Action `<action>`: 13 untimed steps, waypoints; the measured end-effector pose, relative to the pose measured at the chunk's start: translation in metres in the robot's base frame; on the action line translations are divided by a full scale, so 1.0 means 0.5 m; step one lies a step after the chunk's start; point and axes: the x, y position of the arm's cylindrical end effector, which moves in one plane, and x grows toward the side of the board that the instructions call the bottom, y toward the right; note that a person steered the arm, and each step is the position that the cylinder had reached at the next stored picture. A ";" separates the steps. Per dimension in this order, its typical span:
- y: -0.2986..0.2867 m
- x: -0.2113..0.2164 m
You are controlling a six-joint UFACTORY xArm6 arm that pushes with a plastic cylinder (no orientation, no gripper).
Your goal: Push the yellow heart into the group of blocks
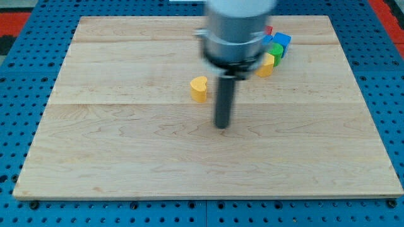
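The yellow heart (199, 89) stands alone on the wooden board (126, 151), a little above the middle. My tip (221, 125) rests on the board just to the lower right of the heart, apart from it. The group of blocks sits near the view's top right: a yellow block (266, 65), a green block (276, 50), a blue block (281, 40) and a red block (269, 29). The arm's body hides part of this group.
The grey arm housing (235, 28) hangs over the top middle of the board. A blue pegboard surface (19, 75) surrounds the board on all sides.
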 end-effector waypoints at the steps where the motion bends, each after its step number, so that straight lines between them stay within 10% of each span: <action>1: -0.031 -0.081; 4: -0.046 -0.163; 7: 0.192 -0.172; 13: 0.177 -0.255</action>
